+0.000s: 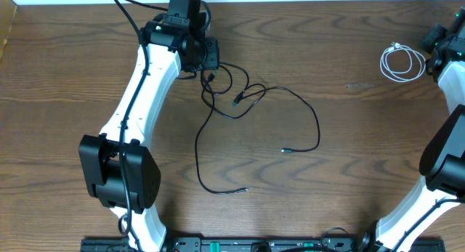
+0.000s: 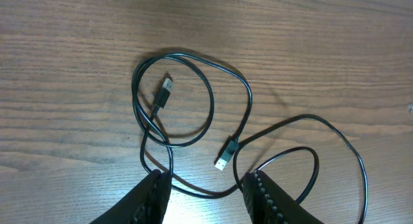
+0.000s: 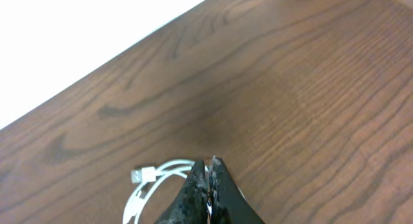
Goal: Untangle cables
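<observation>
- The left gripper (image 2: 205, 177) is held with its fingers spread; nothing is pinched.
- A bend of the black cable (image 2: 225, 153) is seen on the table (image 1: 349, 194) in the gap between the fingers.
- Beyond that, the black cable is looped over itself, with one plug inside the loop and one just outside.
- The right gripper (image 3: 208, 161) is pressed together, with nothing held.
- The white cable (image 3: 141, 176) is coiled just beside it, partly hidden by its fingers and well apart from the black cable.
</observation>
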You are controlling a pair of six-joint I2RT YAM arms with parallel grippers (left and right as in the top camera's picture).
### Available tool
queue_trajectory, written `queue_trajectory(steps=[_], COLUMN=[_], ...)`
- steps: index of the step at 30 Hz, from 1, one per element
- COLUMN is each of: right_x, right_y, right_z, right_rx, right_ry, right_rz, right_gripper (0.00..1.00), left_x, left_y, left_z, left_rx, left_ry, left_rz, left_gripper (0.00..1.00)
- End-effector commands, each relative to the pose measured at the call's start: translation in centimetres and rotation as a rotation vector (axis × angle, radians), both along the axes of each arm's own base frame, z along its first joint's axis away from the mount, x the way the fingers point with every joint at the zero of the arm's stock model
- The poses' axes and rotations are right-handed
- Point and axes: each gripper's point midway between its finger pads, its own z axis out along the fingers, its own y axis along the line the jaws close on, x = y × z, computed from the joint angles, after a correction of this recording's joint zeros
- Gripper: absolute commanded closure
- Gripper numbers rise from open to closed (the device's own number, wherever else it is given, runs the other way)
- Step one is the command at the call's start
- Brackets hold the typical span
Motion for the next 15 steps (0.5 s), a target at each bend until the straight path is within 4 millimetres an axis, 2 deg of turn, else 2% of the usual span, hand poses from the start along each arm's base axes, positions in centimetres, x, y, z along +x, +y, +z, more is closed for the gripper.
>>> queue_trajectory(steps=[1,5,8,11,15], right_x=[-0.4,-1.0,-3.2,-6.0,-8.1], right_y=[0.4,4.0,5.3,6.4,7.3], right_z=[-1.4,-3.3,-5.5,-7.5,-9.1], right_rx=[0.059,0.152,0.220,0.279,0.324], right_ry=[0.028,0.108,0.228,0.358,0.447], right_rz=[0.018,0.203,0.207,0.202,0.197], right_gripper=[0.98,0.76,0.64,0.61,0.61], left_x=[0.0,0.0,0.0,0.0,0.0], left_y=[0.0,0.0,0.0,0.0,0.0], left_z=[-1.0,-1.1,-1.1,-1.1,-1.0], left_rx=[0.018,0.018,0.018,0.018,0.018], left_ry=[0.016,0.016,0.016,0.016,0.016], left_rz=[-0.003,-0.003,-0.003,-0.003,-0.003], left_gripper=[0.58,0.57,0.57,0.57,0.57])
